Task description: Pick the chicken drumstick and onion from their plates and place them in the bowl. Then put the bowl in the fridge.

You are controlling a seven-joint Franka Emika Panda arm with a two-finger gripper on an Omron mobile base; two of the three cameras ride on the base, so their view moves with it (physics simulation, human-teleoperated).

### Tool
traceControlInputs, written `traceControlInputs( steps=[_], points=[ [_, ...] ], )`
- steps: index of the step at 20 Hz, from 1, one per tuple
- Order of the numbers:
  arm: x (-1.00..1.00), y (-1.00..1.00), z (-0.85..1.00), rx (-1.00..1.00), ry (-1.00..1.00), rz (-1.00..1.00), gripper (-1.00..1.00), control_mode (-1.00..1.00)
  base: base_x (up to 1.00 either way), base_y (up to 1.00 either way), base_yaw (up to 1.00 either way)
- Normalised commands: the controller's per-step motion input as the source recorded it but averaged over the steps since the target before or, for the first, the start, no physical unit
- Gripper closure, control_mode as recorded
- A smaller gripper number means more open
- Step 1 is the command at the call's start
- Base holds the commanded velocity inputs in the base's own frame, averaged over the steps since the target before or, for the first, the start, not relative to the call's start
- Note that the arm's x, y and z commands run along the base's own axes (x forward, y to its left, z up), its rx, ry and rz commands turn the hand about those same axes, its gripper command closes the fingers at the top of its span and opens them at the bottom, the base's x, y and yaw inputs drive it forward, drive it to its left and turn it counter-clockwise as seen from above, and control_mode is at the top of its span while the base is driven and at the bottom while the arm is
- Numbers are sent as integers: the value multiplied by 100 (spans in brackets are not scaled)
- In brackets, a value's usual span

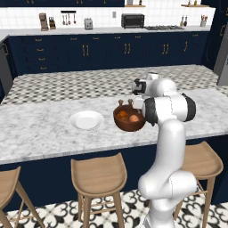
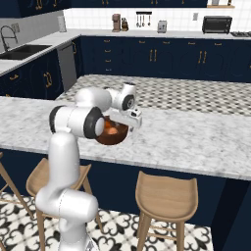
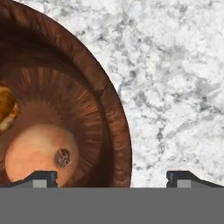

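Note:
The reddish-brown bowl [image 1: 129, 121] [image 2: 112, 135] stands on the marble island counter [image 1: 40, 129]. Inside it lie the round tan onion [image 3: 39, 151] [image 1: 134, 118] and the orange-brown chicken drumstick [image 3: 6, 109] [image 1: 122, 115]. My gripper [image 3: 111, 177] [image 1: 125, 103] hovers just over the bowl, open and holding nothing. Its tips straddle the bowl's rim [image 3: 119, 127]: one is over the inside near the onion, the other over bare counter. An empty white plate [image 1: 86, 120] sits left of the bowl. A tall grey panel at the far right edge looks like the fridge [image 1: 223, 58].
Wooden stools [image 1: 99, 176] [image 2: 165, 196] line the island's near side. Navy cabinets [image 1: 111, 53] run along the back wall behind a patterned floor strip, and a sink [image 2: 22, 49] is at the far left. Bare marble [image 2: 196, 132] extends right of the bowl.

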Motion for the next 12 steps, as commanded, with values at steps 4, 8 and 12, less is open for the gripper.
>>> traceControlInputs(
  steps=[4,8,12],
  points=[
    [0,0,-43,0,3,-3,-100,-100,0,0,0],
    [0,-1,-16,0,0,0,-100,-100,0,0,0],
    [0,0,-11,0,0,0,100,-100,0,0,0]
  ],
)
